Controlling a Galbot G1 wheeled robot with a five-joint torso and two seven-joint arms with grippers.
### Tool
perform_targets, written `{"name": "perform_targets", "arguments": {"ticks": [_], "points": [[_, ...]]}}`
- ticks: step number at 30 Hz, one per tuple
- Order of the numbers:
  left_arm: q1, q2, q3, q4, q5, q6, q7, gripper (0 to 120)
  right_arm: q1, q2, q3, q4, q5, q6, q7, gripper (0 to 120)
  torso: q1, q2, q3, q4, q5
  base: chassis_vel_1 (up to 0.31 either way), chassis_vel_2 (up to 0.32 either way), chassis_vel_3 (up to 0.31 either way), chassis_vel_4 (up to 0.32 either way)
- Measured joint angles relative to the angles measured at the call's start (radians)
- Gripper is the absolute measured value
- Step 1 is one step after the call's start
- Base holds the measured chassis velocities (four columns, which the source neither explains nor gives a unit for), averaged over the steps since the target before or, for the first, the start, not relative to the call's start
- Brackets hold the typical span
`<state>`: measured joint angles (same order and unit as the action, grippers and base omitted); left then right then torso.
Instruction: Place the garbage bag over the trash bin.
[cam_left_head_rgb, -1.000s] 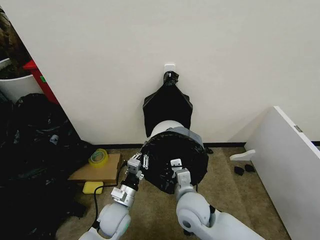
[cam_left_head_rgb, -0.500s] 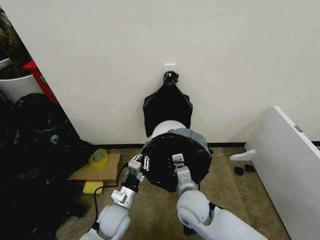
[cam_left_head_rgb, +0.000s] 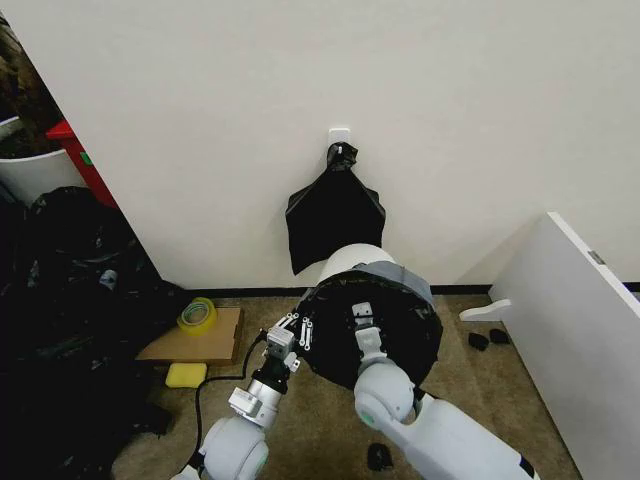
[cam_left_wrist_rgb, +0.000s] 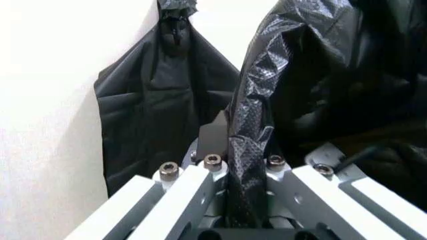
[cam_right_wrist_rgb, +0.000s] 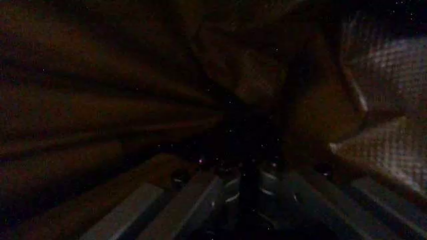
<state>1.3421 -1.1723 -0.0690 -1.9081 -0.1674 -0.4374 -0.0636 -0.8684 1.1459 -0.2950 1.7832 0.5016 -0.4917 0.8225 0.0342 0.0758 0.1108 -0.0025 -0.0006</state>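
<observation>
Writing: we find no brand, label or readable print on anything in view.
Garbage bag: the thin, crinkly, glossy black plastic garbage bag (cam_left_head_rgb: 385, 325) is stretched over the open mouth of the bin, its gathered edge forming a dark round skirt; in the left wrist view its fine embossed film (cam_left_wrist_rgb: 257, 120) runs down between our fingers.
Trash bin: the round, cream-white plastic trash bin (cam_left_head_rgb: 345, 262) lies tipped toward us on the floor by the wall, only its upper back curve bare above the bag.
Left gripper: our left gripper (cam_left_head_rgb: 297, 328) sits at the bag's left edge, fingers closed onto a fold of the film (pinched tight, no gap visible).
Right gripper: our right gripper (cam_left_head_rgb: 364, 322) is pressed against the middle of the bag's face; it is shut, though its wrist view is dark.
Behind: a flat matte black bundle (cam_left_head_rgb: 335, 215), knotted at the top, hangs on the wall from a small white hook plate (cam_left_head_rgb: 340, 133).
Left side: a yellow tape roll (cam_left_head_rgb: 197, 314) on a flat brown cardboard sheet (cam_left_head_rgb: 195, 340), a yellow sponge (cam_left_head_rgb: 186, 374), and a heap of black bags (cam_left_head_rgb: 60, 300).
Right side: a slanted white board (cam_left_head_rgb: 580, 330) on the tan carpet (cam_left_head_rgb: 480, 400).
</observation>
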Motion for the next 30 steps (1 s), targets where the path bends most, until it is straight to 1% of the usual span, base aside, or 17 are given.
{"name": "perform_targets", "arguments": {"ticks": [3, 4, 9, 10, 12, 13, 16, 17, 20, 22, 25, 26, 28, 30], "points": [[0.007, -0.001, -0.001, -0.003, 0.002, -0.003, 0.005, 0, 0.007, -0.001, 0.011, -0.021, -0.026, 0.036, -0.025, 0, 0.0, 0.0, 0.0, 0.0, 0.0, 0.0, 0.0, 0.0, 0.0], [0.007, -0.002, -0.002, -0.003, 0.002, -0.004, 0.005, 0, 0.005, -0.001, 0.016, -0.027, -0.039, 0.063, -0.04, 0, 0.0, 0.0, 0.0, 0.0, 0.0, 0.0, 0.0, 0.0, 0.0], [0.002, -0.003, -0.01, 0.004, 0.002, -0.004, 0.003, 0, -0.021, -0.013, 0.022, -0.008, -0.069, 0.104, -0.067, 0, 0.0, 0.0, 0.0, 0.0, 0.0, 0.0, 0.0, 0.0, 0.0], [0.0, -0.004, -0.012, 0.007, 0.001, -0.004, 0.002, 0, -0.028, -0.016, 0.022, 0.002, -0.07, 0.106, -0.068, 0, 0.0, 0.0, 0.0, 0.0, 0.0, 0.0, 0.0, 0.0, 0.0], [-0.008, -0.007, -0.021, 0.017, -0.01, -0.003, -0.003, 0, -0.072, -0.034, 0.017, 0.064, -0.075, 0.115, -0.074, 0, 0.0, 0.0, 0.0, -0.0001, 0.0, 0.0, 0.0, 0.0, 0.0], [-0.008, -0.007, -0.021, 0.017, -0.01, -0.003, -0.003, 0, -0.072, -0.034, 0.017, 0.064, -0.075, 0.115, -0.074, 0, 0.0, 0.0, 0.0, -0.0001, 0.0, 0.0, 0.0, 0.0, 0.0], [-0.014, -0.008, -0.027, 0.021, -0.038, 0.008, -0.01, 0, -0.133, -0.054, 0.013, 0.142, -0.1, 0.167, -0.115, 0, 0.0, 0.0, 0.0, -0.0001, 0.0, 0.0, 0.0, 0.0, 0.0], [-0.014, -0.008, -0.027, 0.021, -0.038, 0.008, -0.01, 0, -0.133, -0.054, 0.013, 0.142, -0.1, 0.167, -0.115, 0, 0.0, 0.0, 0.0, -0.0001, 0.0, 0.0, 0.0, 0.0, 0.0], [-0.016, -0.009, -0.028, 0.023, -0.044, 0.014, -0.011, 0, -0.163, -0.062, 0.004, 0.179, -0.122, 0.213, -0.158, 0, 0.0, 0.0, 0.0, -0.0001, -0.0003, 0.0, 0.0, 0.0, 0.0], [-0.016, -0.009, -0.028, 0.023, -0.044, 0.014, -0.011, 0, -0.165, -0.063, 0.002, 0.18, -0.123, 0.214, -0.16, 0, 0.0, 0.0, 0.0, 0.0, -0.0002, 0.0, 0.0, 0.0, 0.0], [-0.012, -0.008, -0.024, 0.02, -0.034, 0.014, -0.01, 0, -0.151, -0.066, -0.031, 0.174, -0.111, 0.087, -0.106, 0, 0.0, 0.0, 0.0, -0.0001, 0.0, 0.0, 0.0, 0.0, 0.0], [-0.012, -0.008, -0.024, 0.02, -0.034, 0.014, -0.01, 0, -0.151, -0.066, -0.031, 0.174, -0.111, 0.087, -0.106, 0, 0.0, 0.0, 0.0, -0.0001, 0.0, 0.0, 0.0, 0.0, 0.0], [-0.009, -0.005, -0.025, 0.018, -0.015, 0.011, -0.008, 0, -0.108, -0.067, -0.052, 0.162, -0.024, -0.05, -0.027, 0, 0.0, 0.0, 0.0, -0.0001, 0.0, 0.0, 0.0, 0.0, 0.0], [-0.005, -0.003, -0.026, 0.013, -0.011, 0.01, -0.008, 0, -0.068, -0.06, -0.056, 0.152, 0.047, -0.109, 0.014, 0, 0.0, 0.0, 0.0, 0.0001, 0.0, 0.0, 0.0, 0.0, 0.0]]}}
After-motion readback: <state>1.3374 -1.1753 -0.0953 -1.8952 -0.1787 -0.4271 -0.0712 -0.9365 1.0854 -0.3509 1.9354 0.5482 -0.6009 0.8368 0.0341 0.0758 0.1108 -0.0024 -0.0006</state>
